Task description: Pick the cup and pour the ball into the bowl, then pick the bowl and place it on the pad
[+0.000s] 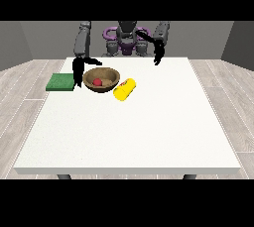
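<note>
Bowl point(101, 79): wooden, stiff, we judge light; sits just beside hand at view's left point(78, 72), toward table point(149, 132) centre, red ball point(98, 82) inside. We'd take it by near rim. That hand hangs fingers down, holding nothing; curl we cannot tell. Green pad point(60, 82) just on hand's other side, near table edge, short carry. Yellow cup point(124, 89) lies tipped at view's right of bowl. Hand at view's right point(158, 55) raised, well apart, grasp unreadable.

A single front view looks from across the white table point(149, 132), raised and facing the robot point(126, 37), far enough to show every table edge
</note>
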`<action>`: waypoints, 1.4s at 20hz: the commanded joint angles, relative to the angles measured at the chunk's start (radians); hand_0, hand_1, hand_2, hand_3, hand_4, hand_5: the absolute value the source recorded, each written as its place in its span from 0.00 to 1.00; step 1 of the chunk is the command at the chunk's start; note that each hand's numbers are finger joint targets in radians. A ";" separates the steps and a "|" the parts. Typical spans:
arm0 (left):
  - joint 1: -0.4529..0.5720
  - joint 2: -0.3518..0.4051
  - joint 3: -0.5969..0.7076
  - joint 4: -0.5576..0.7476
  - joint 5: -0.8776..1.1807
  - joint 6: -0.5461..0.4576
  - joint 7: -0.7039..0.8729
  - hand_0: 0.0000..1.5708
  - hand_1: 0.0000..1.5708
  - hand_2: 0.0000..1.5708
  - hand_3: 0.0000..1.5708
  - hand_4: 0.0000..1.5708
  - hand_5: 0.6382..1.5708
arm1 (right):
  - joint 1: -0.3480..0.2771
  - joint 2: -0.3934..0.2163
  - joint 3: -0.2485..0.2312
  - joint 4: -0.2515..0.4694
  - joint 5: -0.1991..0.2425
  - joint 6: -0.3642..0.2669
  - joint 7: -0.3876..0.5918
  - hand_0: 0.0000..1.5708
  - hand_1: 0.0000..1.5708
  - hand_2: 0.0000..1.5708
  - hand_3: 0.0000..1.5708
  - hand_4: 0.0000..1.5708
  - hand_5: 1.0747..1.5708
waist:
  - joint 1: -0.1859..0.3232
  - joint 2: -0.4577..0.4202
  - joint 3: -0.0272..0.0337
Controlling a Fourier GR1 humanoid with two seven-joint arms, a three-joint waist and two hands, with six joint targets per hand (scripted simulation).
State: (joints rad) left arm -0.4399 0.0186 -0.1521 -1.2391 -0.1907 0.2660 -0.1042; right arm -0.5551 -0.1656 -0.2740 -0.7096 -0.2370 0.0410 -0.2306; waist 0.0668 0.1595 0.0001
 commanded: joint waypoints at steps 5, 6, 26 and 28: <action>-0.030 0.038 0.026 -0.060 0.009 -0.068 -0.036 0.00 0.00 0.00 0.00 0.00 0.12 | -0.012 0.034 -0.032 0.123 -0.014 -0.025 -0.149 0.00 0.00 0.00 0.00 0.00 1.00 | 0.066 0.099 0.0005; -0.082 0.022 0.010 -0.118 0.006 -0.061 0.046 0.00 0.00 0.00 0.00 0.00 0.12 | 0.005 0.049 -0.066 0.148 -0.047 -0.010 -0.173 0.00 0.00 0.00 0.00 0.00 1.00 | 0.091 0.121 0.0015; 0.121 0.092 0.163 0.152 0.088 -0.133 -0.196 0.00 0.00 0.00 0.00 0.00 0.08 | -0.072 -0.147 0.002 0.036 -0.018 -0.156 0.356 1.00 1.00 1.00 0.58 0.56 0.96 | -0.052 -0.081 -0.0008; 0.101 0.064 0.125 0.086 0.054 -0.105 -0.131 0.00 0.00 0.00 0.00 0.00 0.08 | -0.007 -0.198 -0.034 0.068 -0.048 -0.068 0.306 1.00 1.00 1.00 0.53 0.57 0.98 | -0.038 -0.080 0.0001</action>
State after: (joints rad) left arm -0.3623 0.0993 -0.0120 -1.1441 -0.1233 0.1562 -0.2344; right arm -0.6009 -0.2937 -0.2951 -0.6489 -0.2728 -0.0929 0.0580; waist 0.0350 0.0918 -0.0014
